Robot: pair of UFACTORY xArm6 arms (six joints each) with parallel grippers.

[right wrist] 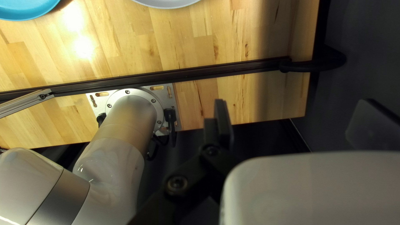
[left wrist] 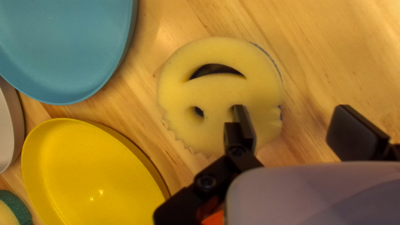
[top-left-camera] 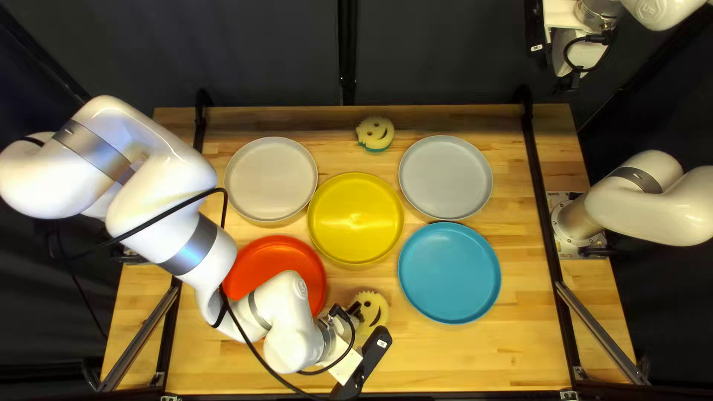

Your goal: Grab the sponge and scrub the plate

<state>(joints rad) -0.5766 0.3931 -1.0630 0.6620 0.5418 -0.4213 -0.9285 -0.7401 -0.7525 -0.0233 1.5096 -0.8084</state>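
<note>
On wood tbl (top-left-camera: 520, 349) | 5 plates (top-left-camera: 356, 215) | blk rails (top-left-camera: 538, 186) | dk curtain (top-left-camera: 260, 59) bhd

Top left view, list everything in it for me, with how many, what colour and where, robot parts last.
Plate: one, off-white, far left.
Plate: one, light grey, far right.
Plate: one, yellow, middle.
Plate: one, red, partly behind the left arm.
Plate: one, blue, right.
Sponges: two, yellow smiley faces; one at the far edge, one near the left gripper.
Table: one, light wood, beneath all these.
Rails: black, along both sides.
Bars: two, silver, near corners.
Curtain: dark, behind the table.
Arms: two, white, left and right.
Grippers: two, black, both open; left over the near sponge, right raised, top right.
</note>
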